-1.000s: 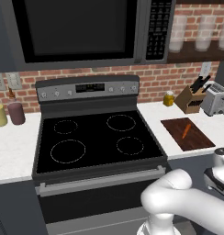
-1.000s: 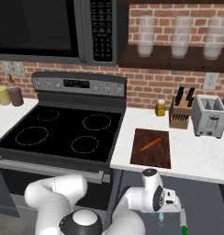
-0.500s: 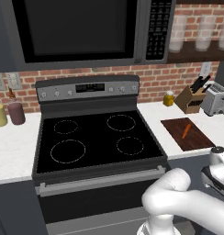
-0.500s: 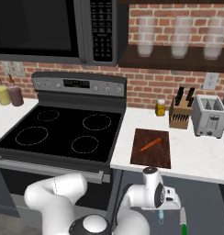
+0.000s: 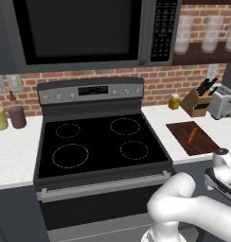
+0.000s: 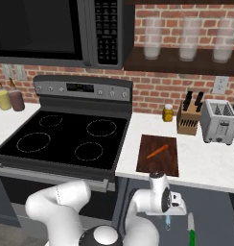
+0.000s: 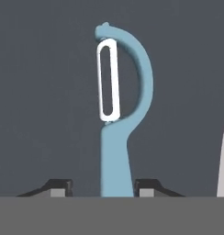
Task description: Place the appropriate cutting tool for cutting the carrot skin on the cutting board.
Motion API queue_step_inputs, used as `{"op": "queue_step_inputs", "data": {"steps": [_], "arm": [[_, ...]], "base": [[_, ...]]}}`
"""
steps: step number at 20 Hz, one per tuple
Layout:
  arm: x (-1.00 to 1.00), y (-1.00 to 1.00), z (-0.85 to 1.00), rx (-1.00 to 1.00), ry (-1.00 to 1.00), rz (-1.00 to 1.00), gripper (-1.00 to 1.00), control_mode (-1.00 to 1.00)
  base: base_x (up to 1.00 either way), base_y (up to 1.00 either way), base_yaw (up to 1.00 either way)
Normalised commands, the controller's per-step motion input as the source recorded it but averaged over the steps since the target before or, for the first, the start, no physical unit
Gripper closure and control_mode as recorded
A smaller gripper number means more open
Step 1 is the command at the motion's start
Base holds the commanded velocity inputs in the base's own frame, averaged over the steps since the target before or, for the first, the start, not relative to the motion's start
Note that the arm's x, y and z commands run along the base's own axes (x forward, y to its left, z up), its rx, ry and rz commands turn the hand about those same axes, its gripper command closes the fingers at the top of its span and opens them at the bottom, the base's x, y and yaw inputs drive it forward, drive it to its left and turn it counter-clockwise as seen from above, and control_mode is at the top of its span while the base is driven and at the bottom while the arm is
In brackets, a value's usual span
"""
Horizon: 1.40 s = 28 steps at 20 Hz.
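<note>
Hand view shows me the slim light-blue peeler with its silvery blade (image 7: 114, 119), its handle running down between my gripper's (image 7: 103, 186) fingertips, though I cannot tell whether they pinch it. In the right base view the gripper (image 6: 168, 222) hangs below the counter edge, slightly higher than half a second ago. The small orange carrot (image 6: 157, 151) lies unmoved on the dark reddish-brown wooden cutting board (image 6: 158, 161).

Arm lifts toward the tabletop edge
The gripper (image 6: 168, 217) with the peeler (image 6: 168, 222) now sits higher than a second ago, nearer the cutting board (image 6: 158, 154), below its front edge.
</note>
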Motion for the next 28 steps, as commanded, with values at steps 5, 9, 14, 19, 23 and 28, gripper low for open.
{"op": "queue_step_inputs", "data": {"steps": [5,9,14,19,23,28], "arm": [[-0.3,0.0,-0.29,0.0,0.0,0.0,1.0,-1.0],[-0.3,0.0,-0.03,0.0,0.0,0.0,1.0,-1.0],[-0.34,0.0,0.15,0.0,0.0,0.0,1.0,-1.0],[-0.28,0.0,0.89,0.01,-0.01,-0.04,1.0,-1.0],[-0.32,0.0,1.0,0.07,0.0,-0.05,1.0,-1.0],[-0.32,0.0,1.0,0.09,0.0,-0.05,1.0,-1.0]], "base": [[0.0,0.0,0.0],[0.0,0.0,0.0],[0.0,0.0,0.0],[0.0,0.0,0.0],[0.0,0.0,0.0],[0.0,0.0,0.0]]}}
